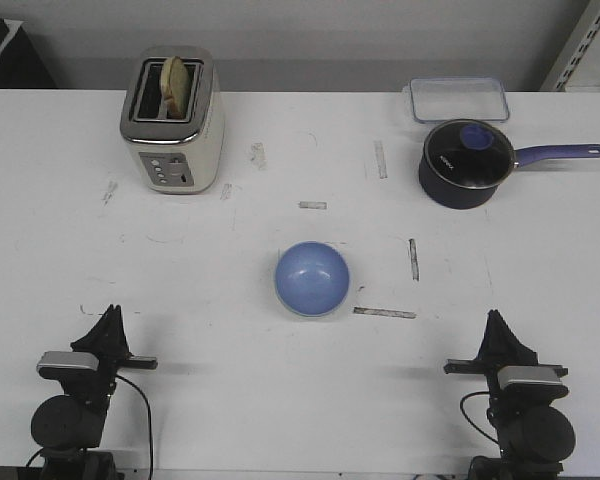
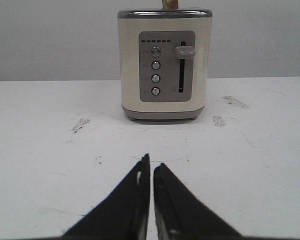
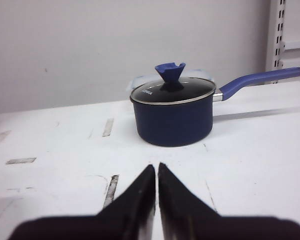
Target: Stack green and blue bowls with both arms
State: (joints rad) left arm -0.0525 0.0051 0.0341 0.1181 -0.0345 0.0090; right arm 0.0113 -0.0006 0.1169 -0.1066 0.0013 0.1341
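Observation:
The periwinkle blue bowl (image 1: 312, 278) sits upright on the white table (image 1: 220, 400), near the middle. No pale mint green bowl shows in any view. My left gripper (image 1: 108, 318) rests at the near left edge, well apart from the bowl; in the left wrist view (image 2: 151, 162) its jaws are shut and empty. My right gripper (image 1: 496, 322) is moving at the near right edge, also apart from the bowl; in the right wrist view (image 3: 156, 166) its jaws are shut and empty.
A cream toaster (image 1: 172, 120) with bread in it stands at the far left, straight ahead of the left gripper (image 2: 164, 62). A dark navy saucepan (image 1: 467, 162) with a lid and long blue handle stands at the far right (image 3: 172, 112). A clear container (image 1: 458, 98) lies behind it.

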